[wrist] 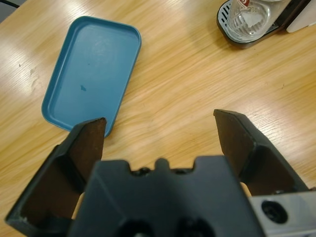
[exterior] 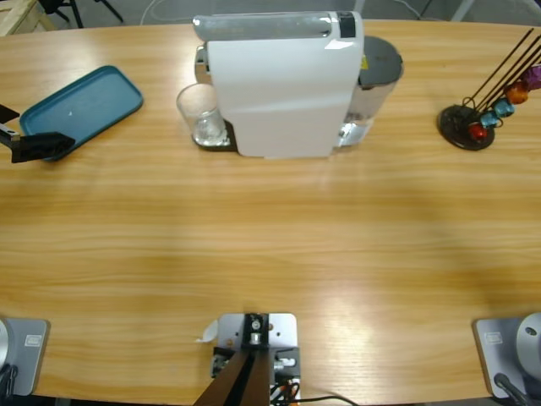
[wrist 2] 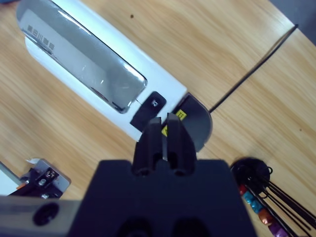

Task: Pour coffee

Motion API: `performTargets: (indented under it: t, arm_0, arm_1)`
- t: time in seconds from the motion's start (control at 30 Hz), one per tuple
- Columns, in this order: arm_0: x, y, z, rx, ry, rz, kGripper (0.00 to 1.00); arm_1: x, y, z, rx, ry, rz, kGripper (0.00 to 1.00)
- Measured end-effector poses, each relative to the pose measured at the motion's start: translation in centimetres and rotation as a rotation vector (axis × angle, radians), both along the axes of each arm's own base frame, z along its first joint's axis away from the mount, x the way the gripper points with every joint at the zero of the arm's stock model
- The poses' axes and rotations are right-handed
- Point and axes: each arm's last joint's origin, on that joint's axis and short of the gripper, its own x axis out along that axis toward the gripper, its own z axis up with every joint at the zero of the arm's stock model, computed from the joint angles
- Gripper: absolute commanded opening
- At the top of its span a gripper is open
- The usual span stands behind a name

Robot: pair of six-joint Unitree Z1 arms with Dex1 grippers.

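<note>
A white coffee machine [exterior: 283, 85] stands at the back middle of the table, with an empty clear glass [exterior: 201, 117] on its drip tray at its left end. My left gripper [exterior: 38, 145] is at the table's left edge, open and holding nothing. In the left wrist view the left gripper [wrist: 160, 123] hangs over bare wood, with the glass [wrist: 247, 17] far ahead. In the right wrist view my right gripper [wrist 2: 165, 123] is shut with nothing in it, high above the machine [wrist 2: 94, 74], by its black button [wrist 2: 148, 108]. Only the base of the right arm shows in the high view.
A blue tray [exterior: 80, 108] lies empty at the back left, just ahead of the left gripper, and shows again as the blue tray [wrist: 94, 69]. A black capsule holder [exterior: 486, 110] with coloured capsules stands at the back right. A thin black cable [wrist 2: 252, 69] runs behind the machine.
</note>
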Motion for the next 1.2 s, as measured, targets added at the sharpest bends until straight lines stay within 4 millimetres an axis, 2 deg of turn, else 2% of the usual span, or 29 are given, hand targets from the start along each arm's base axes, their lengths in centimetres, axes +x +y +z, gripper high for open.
performTargets:
  t: [0.27,0.6,0.87,1.2]
  arm_0:
    - [0.0,0.1,-0.1,-0.005,-0.001,0.025,0.936]
    - [0.0,0.1,-0.1,-0.004,-0.001,0.026,0.936]
    - [0.0,0.1,-0.1,-0.004,-0.001,0.026,0.936]
    - [0.0,0.1,-0.1,-0.004,-0.001,0.026,0.936]
  arm_1:
    - [0.1,2.3,-0.9,-0.042,0.027,0.038,0.000]
    - [0.3,2.4,-1.2,-0.059,0.030,0.033,0.000]
    - [1.3,3.0,-2.3,-0.076,0.042,0.028,0.000]
    - [1.5,2.8,-2.3,-0.103,0.026,0.009,0.000]
